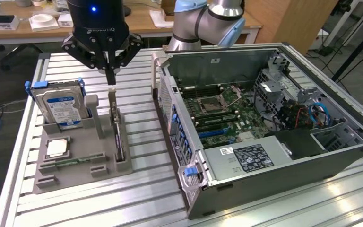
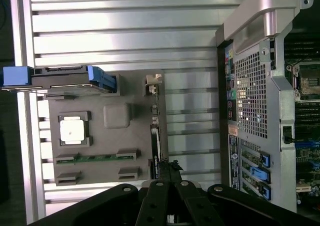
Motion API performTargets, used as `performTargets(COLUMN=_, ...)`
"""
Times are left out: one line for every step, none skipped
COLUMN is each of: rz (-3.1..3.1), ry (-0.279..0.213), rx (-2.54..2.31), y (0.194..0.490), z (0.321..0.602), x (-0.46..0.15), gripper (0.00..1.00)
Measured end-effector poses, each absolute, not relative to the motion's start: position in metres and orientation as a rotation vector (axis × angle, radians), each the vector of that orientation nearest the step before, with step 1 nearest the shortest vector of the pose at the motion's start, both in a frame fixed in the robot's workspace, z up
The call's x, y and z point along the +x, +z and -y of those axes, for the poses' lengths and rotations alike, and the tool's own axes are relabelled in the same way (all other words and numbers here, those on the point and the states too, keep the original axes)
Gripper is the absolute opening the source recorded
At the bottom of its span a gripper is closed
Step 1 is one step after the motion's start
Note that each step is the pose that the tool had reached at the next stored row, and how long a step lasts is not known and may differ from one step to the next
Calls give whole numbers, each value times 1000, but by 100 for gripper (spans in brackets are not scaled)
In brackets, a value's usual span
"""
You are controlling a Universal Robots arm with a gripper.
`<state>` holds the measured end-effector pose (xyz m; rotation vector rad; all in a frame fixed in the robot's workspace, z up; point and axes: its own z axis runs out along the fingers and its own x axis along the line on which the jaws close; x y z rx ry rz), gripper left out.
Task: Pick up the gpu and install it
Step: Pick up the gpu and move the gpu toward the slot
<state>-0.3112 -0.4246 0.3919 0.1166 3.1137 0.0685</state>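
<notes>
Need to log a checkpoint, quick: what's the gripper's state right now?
Gripper: closed, at the top end of the slim dark gpu card standing in the grey tray; whether it grips it cannot be told.

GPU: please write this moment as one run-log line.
gpu: on edge in gray holder slot | pincer: shut, just above its bracket end | install: not done

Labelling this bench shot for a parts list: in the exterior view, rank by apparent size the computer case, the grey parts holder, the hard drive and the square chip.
1. computer case
2. grey parts holder
3. hard drive
4. square chip
No close calls.
</notes>
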Motion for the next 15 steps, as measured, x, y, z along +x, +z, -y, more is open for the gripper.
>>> performTargets(rz=-3114, ry=69, rx=117, y=392, z=425, x=-311, gripper=11)
performTargets(rz=-3114, ry=69, rx=117, y=392, z=425, x=-311, gripper=11)
performTargets(rz=-3114, ry=69, rx=117, y=392, z=425, x=-311, gripper=11)
performTargets(rz=-3114, ry=69, rx=117, y=392, z=425, x=-311, gripper=11)
performTargets(rz=-3114, ry=69, rx=117, y=392, z=425, x=-311, gripper=11)
performTargets(rz=-3114, ry=69, rx=117, y=392, z=425, x=-311, gripper=17)
performTargets(rz=-3114, ry=69, rx=117, y=392, z=425, x=-311, gripper=23)
performTargets(rz=-3114, ry=69, rx=117, y=392, z=425, x=-311, gripper=29)
performTargets(rz=-3114, ry=69, rx=117, y=392, z=425, x=-311, gripper=29)
performTargets(rz=-3114, ry=69, rx=117, y=392, z=425, x=-311, gripper=35)
performTargets(rz=-3114, ry=69, rx=117, y=392, z=425, x=-311, gripper=41)
performTargets(rz=-3114, ry=69, rx=117, y=392, z=425, x=-311, gripper=47)
performTargets(rz=-3114, ry=69, rx=117, y=392, z=425, x=-311, gripper=47)
performTargets(rz=-3114, ry=69, rx=117, y=392, z=425, x=-311, gripper=53)
performTargets(rz=-3114, ry=68, rx=117, y=392, z=425, x=-311, gripper=53)
